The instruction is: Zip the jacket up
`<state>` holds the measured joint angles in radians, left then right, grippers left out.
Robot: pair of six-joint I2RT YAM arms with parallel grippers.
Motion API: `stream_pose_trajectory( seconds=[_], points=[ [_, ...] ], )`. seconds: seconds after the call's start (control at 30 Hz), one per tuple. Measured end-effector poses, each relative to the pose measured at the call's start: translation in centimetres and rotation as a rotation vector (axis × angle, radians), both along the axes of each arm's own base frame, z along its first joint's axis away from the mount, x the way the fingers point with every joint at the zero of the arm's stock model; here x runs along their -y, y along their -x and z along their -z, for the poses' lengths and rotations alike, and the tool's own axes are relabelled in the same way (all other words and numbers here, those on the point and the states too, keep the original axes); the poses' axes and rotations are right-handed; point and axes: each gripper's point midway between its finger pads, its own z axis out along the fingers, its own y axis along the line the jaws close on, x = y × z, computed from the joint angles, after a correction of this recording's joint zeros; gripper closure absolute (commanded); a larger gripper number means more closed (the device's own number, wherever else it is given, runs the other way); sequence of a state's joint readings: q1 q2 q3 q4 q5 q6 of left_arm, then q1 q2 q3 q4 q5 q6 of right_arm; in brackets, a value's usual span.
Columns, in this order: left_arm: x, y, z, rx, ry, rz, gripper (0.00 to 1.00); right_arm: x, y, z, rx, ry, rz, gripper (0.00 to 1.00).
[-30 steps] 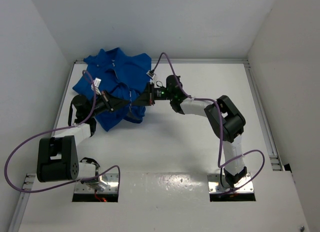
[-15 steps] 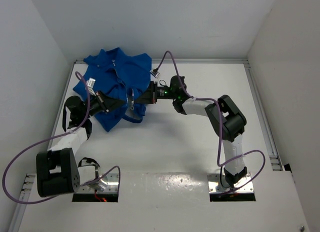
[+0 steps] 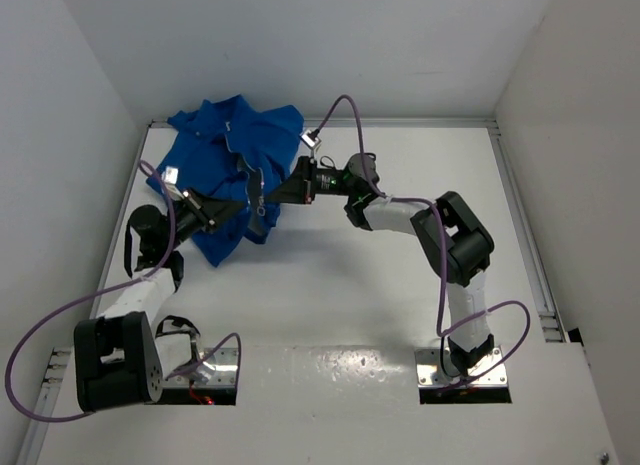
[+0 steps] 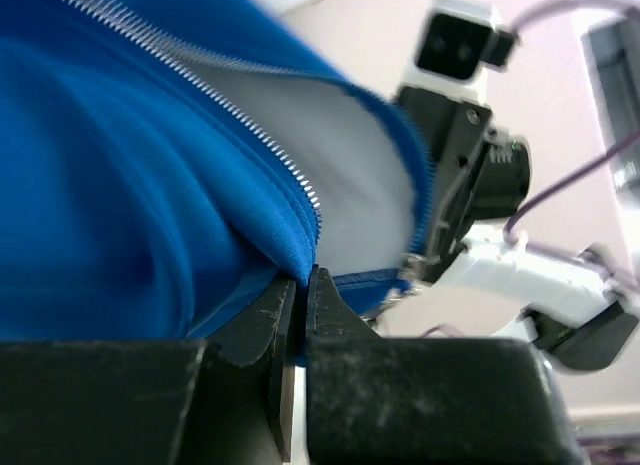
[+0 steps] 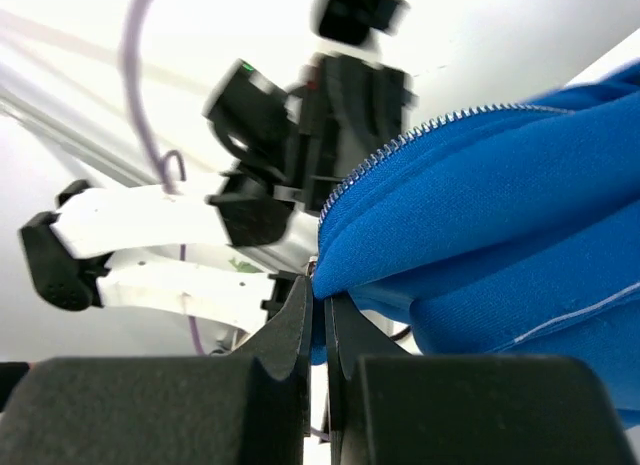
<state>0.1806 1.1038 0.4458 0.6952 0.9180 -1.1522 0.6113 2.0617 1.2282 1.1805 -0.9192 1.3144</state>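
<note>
Two pinches grip the jacket's (image 3: 215, 150) open front edges at its 5 o'clock, left pincer (image 4: 301, 290) and right pincer (image 5: 320, 310); next, the zipper (image 4: 270, 143) halves likely need mating.

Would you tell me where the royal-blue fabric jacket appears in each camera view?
Top external: royal-blue fabric jacket bunched at upper left.
Left wrist: fills the left and centre.
Right wrist: fills the right half.
Shared landmark: pale zipper teeth along its open edge, clear in both wrist views.
</note>
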Motion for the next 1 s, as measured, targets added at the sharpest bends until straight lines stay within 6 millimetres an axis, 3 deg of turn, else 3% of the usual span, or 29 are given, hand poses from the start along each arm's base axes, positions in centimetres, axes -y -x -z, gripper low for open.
stream_pose_trajectory(
  seconds=[0.2, 0.73, 1.0],
  points=[
    [-0.5, -0.2, 2.3, -0.151, 0.182, -0.068, 1.00, 0.2, 1.0, 0.0, -0.055, -0.010, -0.018, 1.00],
    [0.2, 0.6, -3.2, -0.036, 0.287, -0.063, 1.00, -1.1, 2.2, -0.6, -0.143, -0.026, -0.044, 1.00],
    [0.2, 0.5, -3.7, -0.043, 0.308, -0.064, 1.00, -1.2, 2.0, -0.7, -0.158, -0.030, -0.039, 1.00]
  ],
)
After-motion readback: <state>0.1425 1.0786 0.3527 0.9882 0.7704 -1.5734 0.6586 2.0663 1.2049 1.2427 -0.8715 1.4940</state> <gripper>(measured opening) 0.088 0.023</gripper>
